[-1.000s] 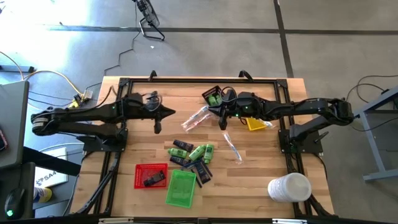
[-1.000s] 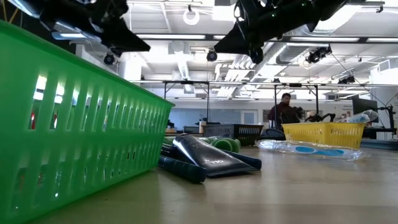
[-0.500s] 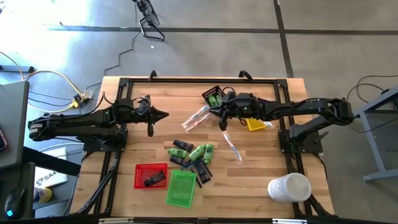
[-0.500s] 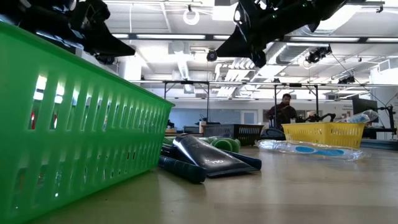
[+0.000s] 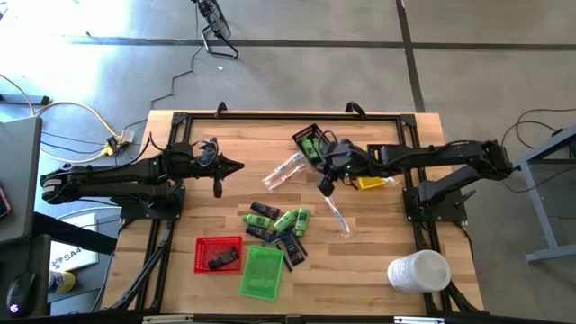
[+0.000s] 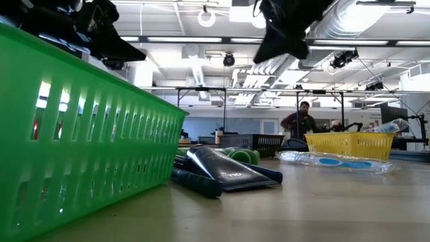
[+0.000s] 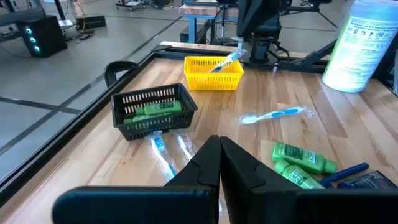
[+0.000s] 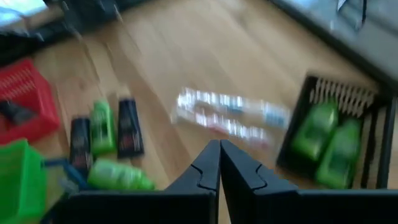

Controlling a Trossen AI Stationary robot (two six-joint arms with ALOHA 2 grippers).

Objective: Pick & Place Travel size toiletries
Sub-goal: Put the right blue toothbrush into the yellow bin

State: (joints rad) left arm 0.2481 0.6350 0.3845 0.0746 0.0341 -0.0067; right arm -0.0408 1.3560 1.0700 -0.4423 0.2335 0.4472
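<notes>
The right gripper (image 5: 326,187) hung above the middle of the table (image 5: 378,243), its fingers pressed together with nothing between them, just beside a clear-wrapped toothbrush (image 5: 337,214) that lay alone on the wood. The left gripper (image 5: 217,187) waited over the left part of the table, also closed and empty. Most of the toiletries were not yet sorted: green bottles (image 5: 290,219) and dark packets (image 5: 292,248) lay in a heap near the green tray (image 5: 262,273), and two wrapped sticks (image 5: 283,170) lay beside the black tray (image 5: 302,135), which already held two green bottles. The step seemed to be the reach for the next item, probably the single toothbrush. To do it well, the right gripper should open before going down, turn its fingers across the thin stick, and take it near the middle. The slippery wrap could slide, so a slow and straight descent would be better.
</notes>
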